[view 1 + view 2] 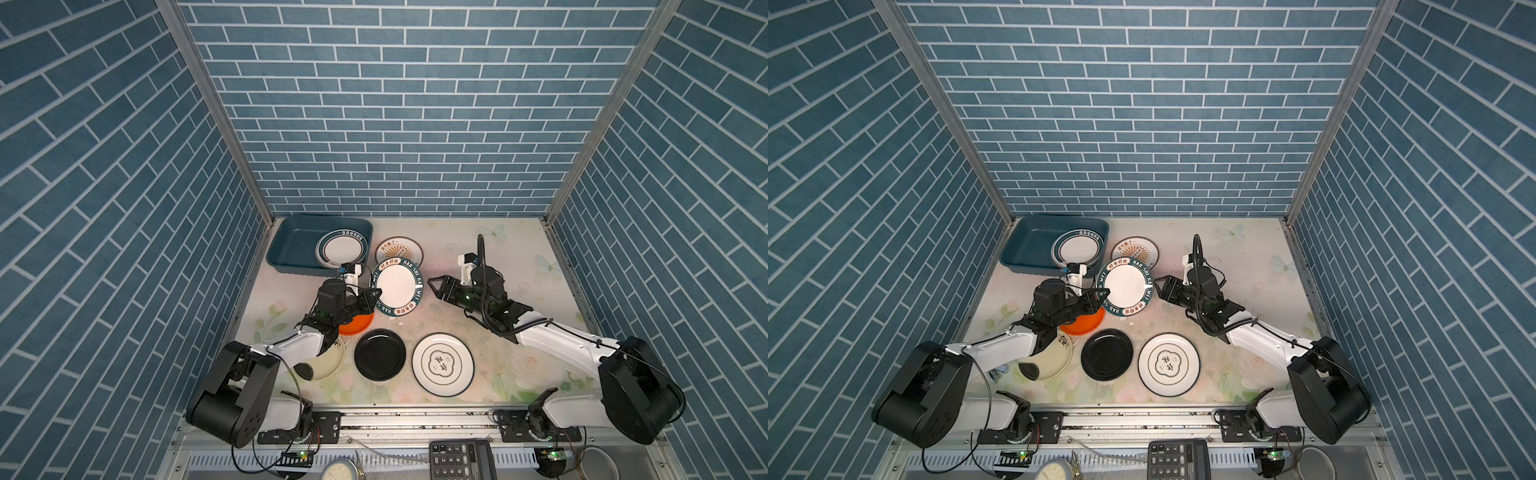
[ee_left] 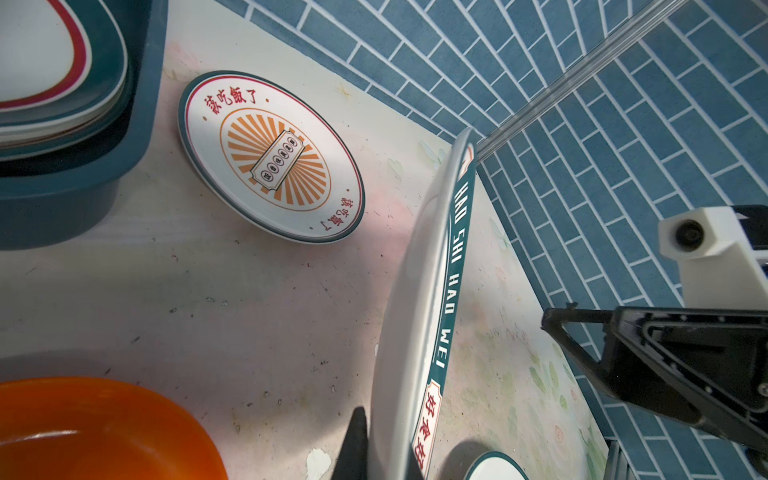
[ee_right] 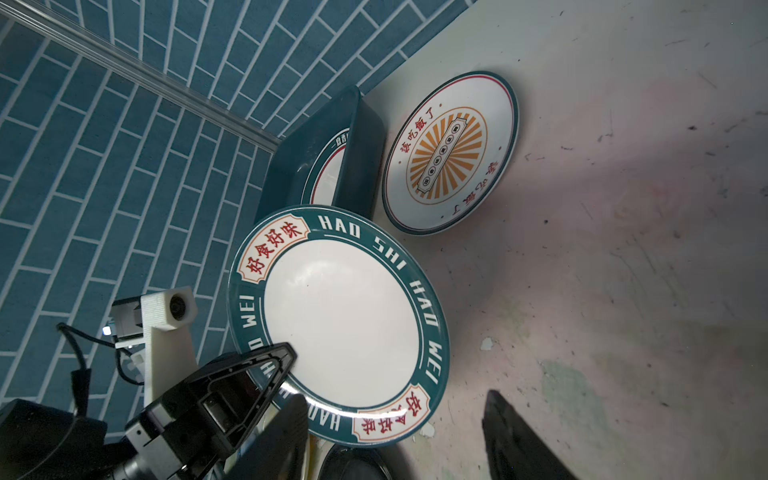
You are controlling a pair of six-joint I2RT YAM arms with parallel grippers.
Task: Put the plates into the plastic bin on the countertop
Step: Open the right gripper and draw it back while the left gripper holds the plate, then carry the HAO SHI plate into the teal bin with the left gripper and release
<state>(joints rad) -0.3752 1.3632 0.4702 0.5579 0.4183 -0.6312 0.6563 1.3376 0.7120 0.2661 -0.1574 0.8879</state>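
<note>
My left gripper [image 1: 376, 293] [image 2: 384, 453] is shut on the left rim of a white plate with a teal lettered rim [image 1: 397, 291] [image 1: 1127, 286] [image 3: 340, 320], holding it tilted above the countertop [image 1: 478, 257]. My right gripper [image 1: 434, 286] [image 3: 395, 415] is open just right of that plate, holding nothing. The teal plastic bin [image 1: 291, 237] [image 1: 1030, 245] at the back left holds a teal-rimmed plate [image 1: 343, 248]. A sunburst plate [image 1: 399, 251] [image 2: 272, 158], an orange plate [image 1: 357, 324], a black plate [image 1: 380, 354], a white emblem plate [image 1: 442, 364] and a cream plate [image 1: 328, 361] lie on the countertop.
Blue brick-patterned walls enclose the back and both sides. A grey metal rail [image 1: 415, 419] runs along the front edge, with a calculator [image 1: 461, 459], a white dial-faced disc [image 1: 340, 469] and a metal bowl [image 1: 598, 463] beyond it.
</note>
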